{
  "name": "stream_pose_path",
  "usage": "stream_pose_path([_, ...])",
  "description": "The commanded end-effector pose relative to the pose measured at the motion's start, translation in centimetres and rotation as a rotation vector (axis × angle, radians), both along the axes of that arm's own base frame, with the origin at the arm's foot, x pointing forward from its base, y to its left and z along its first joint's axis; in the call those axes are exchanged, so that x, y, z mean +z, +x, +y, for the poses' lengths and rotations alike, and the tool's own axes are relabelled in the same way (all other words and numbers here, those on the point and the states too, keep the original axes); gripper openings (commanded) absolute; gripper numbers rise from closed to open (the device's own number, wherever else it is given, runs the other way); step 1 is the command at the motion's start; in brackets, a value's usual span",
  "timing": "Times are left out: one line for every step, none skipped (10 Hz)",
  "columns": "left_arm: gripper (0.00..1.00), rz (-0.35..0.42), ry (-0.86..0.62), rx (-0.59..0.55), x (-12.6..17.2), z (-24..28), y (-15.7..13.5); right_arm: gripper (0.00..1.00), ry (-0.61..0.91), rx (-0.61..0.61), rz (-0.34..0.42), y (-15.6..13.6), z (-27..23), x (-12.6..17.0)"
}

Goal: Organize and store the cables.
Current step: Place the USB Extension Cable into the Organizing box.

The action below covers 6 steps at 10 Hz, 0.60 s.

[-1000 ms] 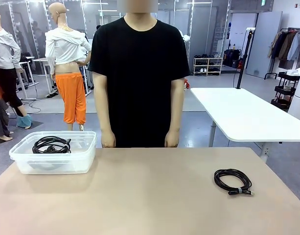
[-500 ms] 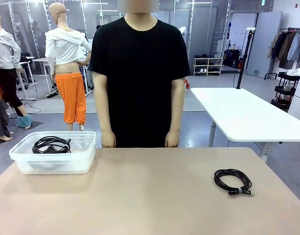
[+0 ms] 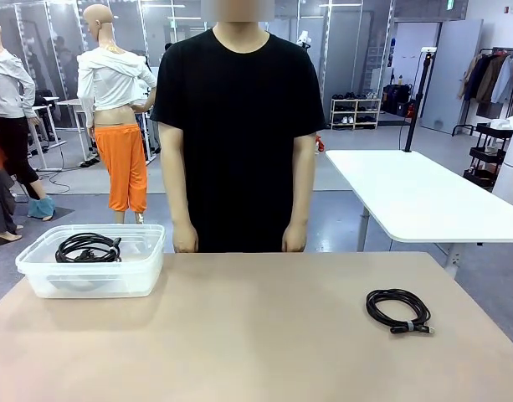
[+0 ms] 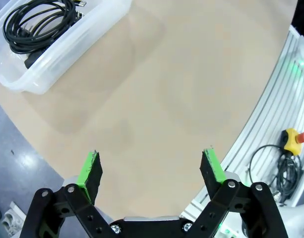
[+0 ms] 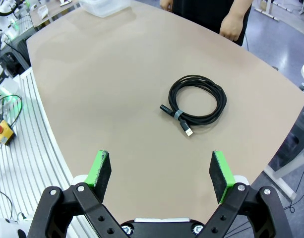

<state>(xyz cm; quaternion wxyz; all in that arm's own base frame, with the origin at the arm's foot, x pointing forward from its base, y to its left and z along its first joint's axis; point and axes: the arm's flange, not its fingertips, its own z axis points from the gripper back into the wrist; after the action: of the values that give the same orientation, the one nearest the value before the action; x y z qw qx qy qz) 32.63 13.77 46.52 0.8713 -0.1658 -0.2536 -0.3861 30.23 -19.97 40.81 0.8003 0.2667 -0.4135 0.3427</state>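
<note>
1. While nothing is held between them, the jaws of the left gripper [image 4: 151, 168] are spread wide, seen in the left wrist view above the bare tan table [image 4: 181, 89].
2. Beyond the left gripper, a clear plastic bin [image 4: 67, 47] is seen at the table's edge; one coiled black cable [image 4: 40, 22] lies inside it.
3. The right gripper [image 5: 161, 173] is likewise spread apart and empty, hung over the table near its edge in the right wrist view.
4. Well ahead of the right gripper, a second coiled cable [image 5: 196, 103] lies flat on the table, tied with a pale band, with its plug end [image 5: 188, 131] stuck out toward the gripper. No contact with the gripper is seen.
5. From the front, the bin [image 3: 93, 280] is placed at the table's far left and the loose cable [image 3: 397, 309] at the right, the two well apart.
6. A person [image 3: 238, 126] in a black shirt is stood at the far side of the table, with both arms down and both hands just behind the table's far edge; one hand [image 5: 231, 26] is seen past the loose cable.
</note>
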Motion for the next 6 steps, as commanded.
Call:
stream_pose_path([1.0, -0.005, -0.007, -0.006, -0.3, -0.2, -0.2, 1.0, -0.175, 0.102, 0.054, 1.4, 5.4, 3.8])
stream_pose_path([1.0, -0.005, -0.007, -0.006, -0.3, -0.2, -0.2, 1.0, -0.39, 0.201, 0.064, 3.8, 8.4, 4.3])
stream_pose_path([1.0, -0.005, -0.007, -0.006, -0.3, -0.2, -0.2, 1.0, -0.495, 0.336, 0.069, 5.9, 11.1, 4.4])
stream_pose_path([1.0, -0.005, -0.007, -0.006, -0.3, -0.2, -0.2, 1.0, -0.609, 0.445, 0.104, 7.6, 13.4, 4.0])
stream_pose_path([1.0, -0.005, -0.007, -0.006, -0.3, -0.2, -0.2, 1.0, -0.679, 0.549, 0.132, 9.1, 15.5, 3.2])
stream_pose_path([1.0, -0.005, -0.007, -0.006, -0.3, -0.2, -0.2, 1.0, -0.72, 0.596, 0.175, 10.9, 17.0, 2.0])
